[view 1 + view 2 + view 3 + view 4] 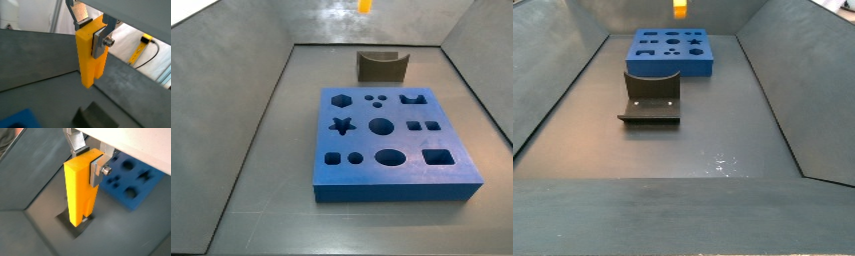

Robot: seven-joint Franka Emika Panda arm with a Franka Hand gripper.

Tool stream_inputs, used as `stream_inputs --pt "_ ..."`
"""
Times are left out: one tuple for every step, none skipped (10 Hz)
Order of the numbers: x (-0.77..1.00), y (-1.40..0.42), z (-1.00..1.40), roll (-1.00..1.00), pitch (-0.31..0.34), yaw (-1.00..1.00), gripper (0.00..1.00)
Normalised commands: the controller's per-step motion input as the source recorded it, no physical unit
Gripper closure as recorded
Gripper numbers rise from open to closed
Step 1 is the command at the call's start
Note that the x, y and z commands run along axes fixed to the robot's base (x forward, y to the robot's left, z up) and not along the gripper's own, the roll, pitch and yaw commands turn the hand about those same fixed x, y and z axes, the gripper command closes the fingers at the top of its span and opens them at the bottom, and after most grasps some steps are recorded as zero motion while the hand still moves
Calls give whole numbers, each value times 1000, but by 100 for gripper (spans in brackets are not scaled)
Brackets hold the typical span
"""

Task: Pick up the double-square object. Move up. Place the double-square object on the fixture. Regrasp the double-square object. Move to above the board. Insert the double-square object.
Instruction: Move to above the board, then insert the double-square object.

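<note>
high above the tray floor, your gripper (93,162) is clamped on the upper part of the yellow block (79,188), which hangs upright, clear of everything. below it you can see the dark fixture (381,67) standing empty on the floor, just beside the blue board (392,185). only the block's lower tip (366,6) shows in both side views.
</note>
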Motion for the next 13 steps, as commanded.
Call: stream_inputs --pt "-458 -1000 352 -1000 11 -96 100" --pt "-463 -1000 348 -1000 9 -95 100" --pt "-496 -997 352 -1000 6 -89 100" --pt "-374 -721 250 -1000 3 -89 100" --pt "-201 -317 104 -865 -10 -64 100" --pt "-122 -158 43 -671 -10 -46 100" --pt "-88 -92 48 -469 -16 -31 100" --pt "-64 -45 13 -276 -22 -17 100" --pt "43 0 -3 0 0 0 100" --pt "186 -69 -166 11 -4 0 100" --pt "451 -20 -163 0 0 0 100" --pt "637 0 -191 -16 0 0 100" --pt "557 0 -131 -59 0 0 100"
